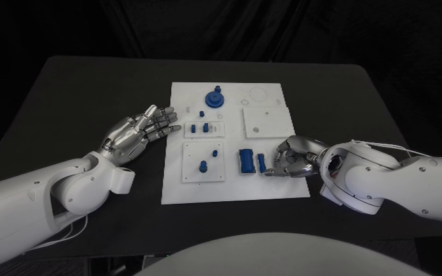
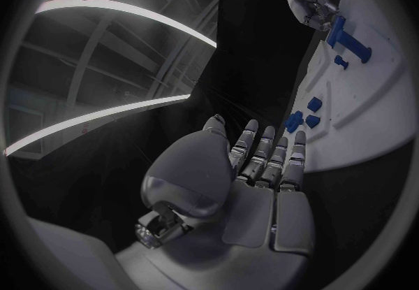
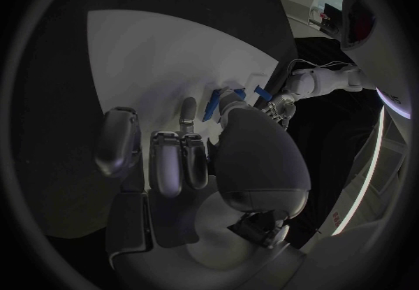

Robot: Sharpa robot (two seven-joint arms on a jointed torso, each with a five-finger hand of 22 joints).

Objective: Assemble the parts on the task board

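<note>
The white task board (image 1: 276, 190) lies mid-table. A round blue part with a knob (image 1: 214, 99) stands at its far end, and small blue pieces (image 1: 204, 129) and pegs (image 1: 214, 153) sit on its left plates. A blue block (image 1: 247, 161) and a slim blue part (image 1: 262, 161) lie near the right front. My right hand (image 1: 293, 156) is curled over the board with its fingertips against the slim part (image 3: 212, 105), which lies between thumb and a finger; a firm grip is not clear. My left hand (image 1: 138, 132) hovers just left of the board, fingers spread, holding nothing.
A square white plate (image 1: 267, 122) and a ring outline (image 1: 260, 92) occupy the board's far right. Black table (image 1: 101, 91) surrounds the board on all sides. In the left wrist view the right hand (image 2: 310, 3) sits beside the blue block (image 2: 349, 42).
</note>
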